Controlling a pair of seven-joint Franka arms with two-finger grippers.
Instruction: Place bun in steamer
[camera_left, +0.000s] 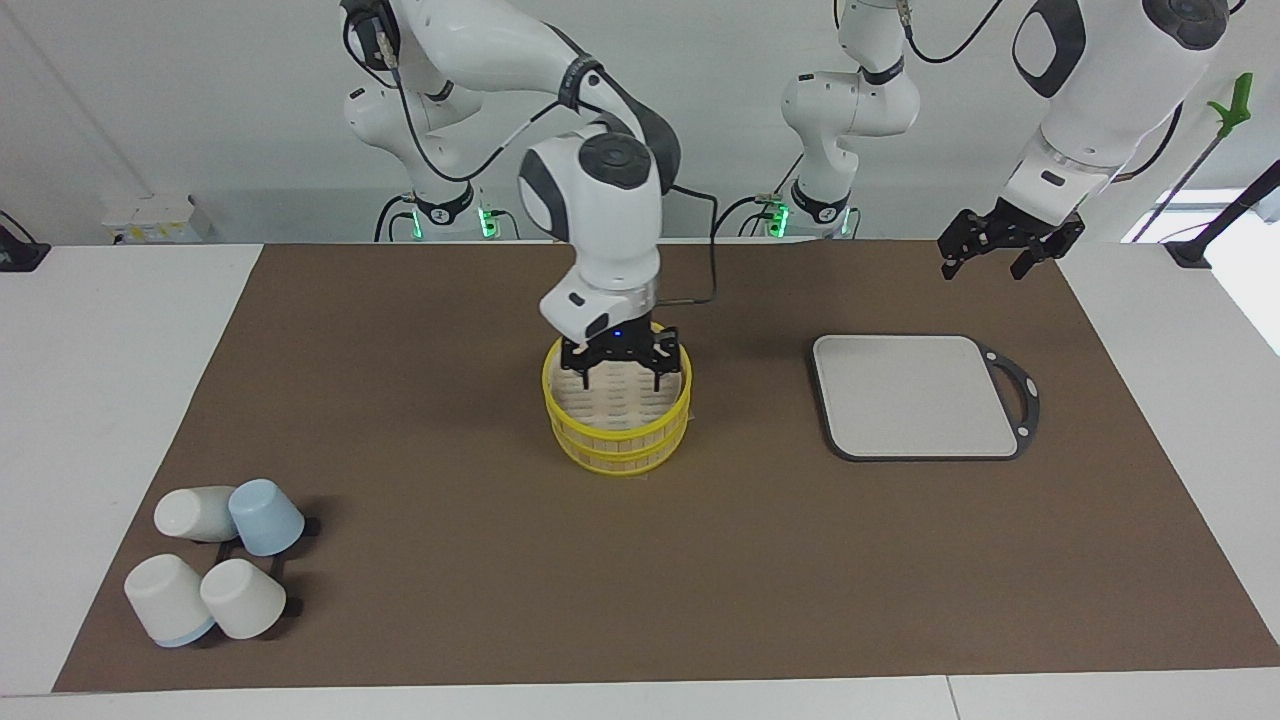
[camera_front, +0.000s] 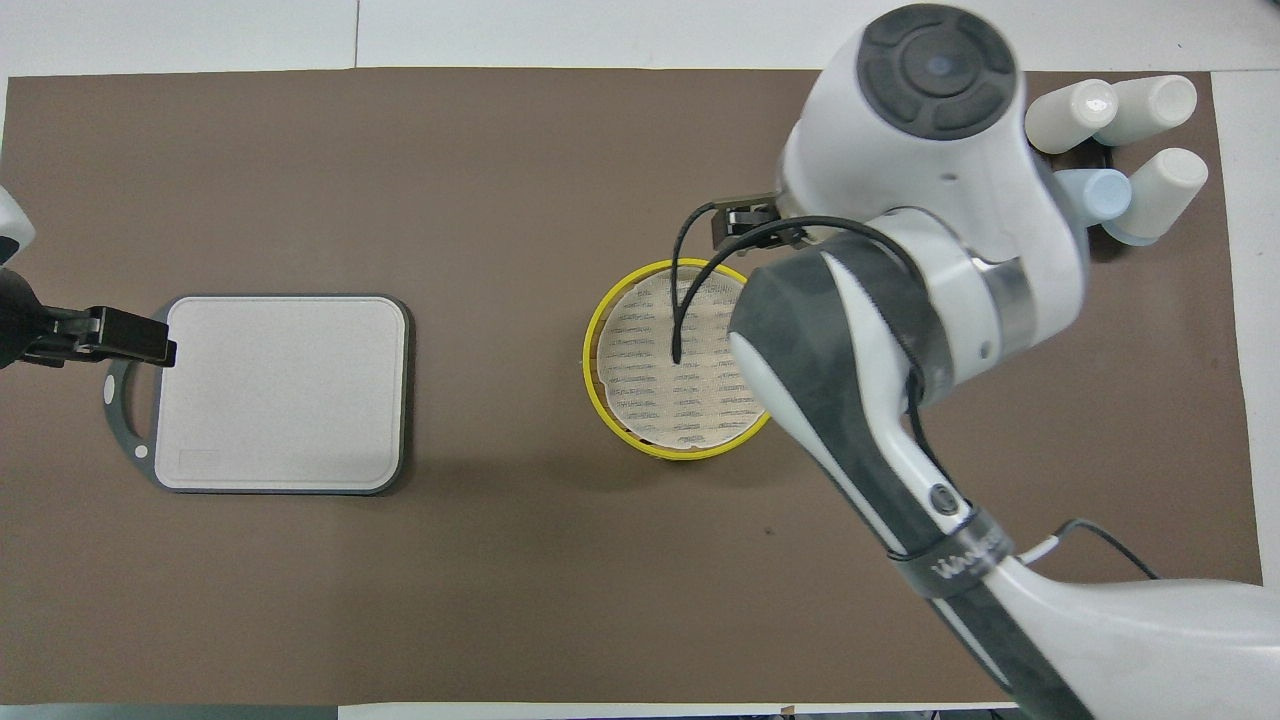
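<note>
Yellow plastic, slatted and round: the two-tier steamer basket, standing mid-mat on the brown table cover, its pale beige slotted top bare where it shows. Directly over its rim nearer the robots, the right gripper, black fingers spread wide and pointing down, tips well above the top rim; hard to judge from the facing view, and hidden under the arm's own wrist in the overhead view. Nothing visible between those fingers. No sign of the small cream-white bun in either view; possibly hidden under the right arm, cannot tell.

Toward the left arm's end of the table, a pale grey square cutting board with a dark rim and handle loop, lying flat. Above the mat's edge beside that board, the left gripper, raised, waiting, fingers apart and holding nothing.

At the right arm's end, farther from the robots, four tipped or upturned cups, three cream-white, one pale blue, clustered and touching.
</note>
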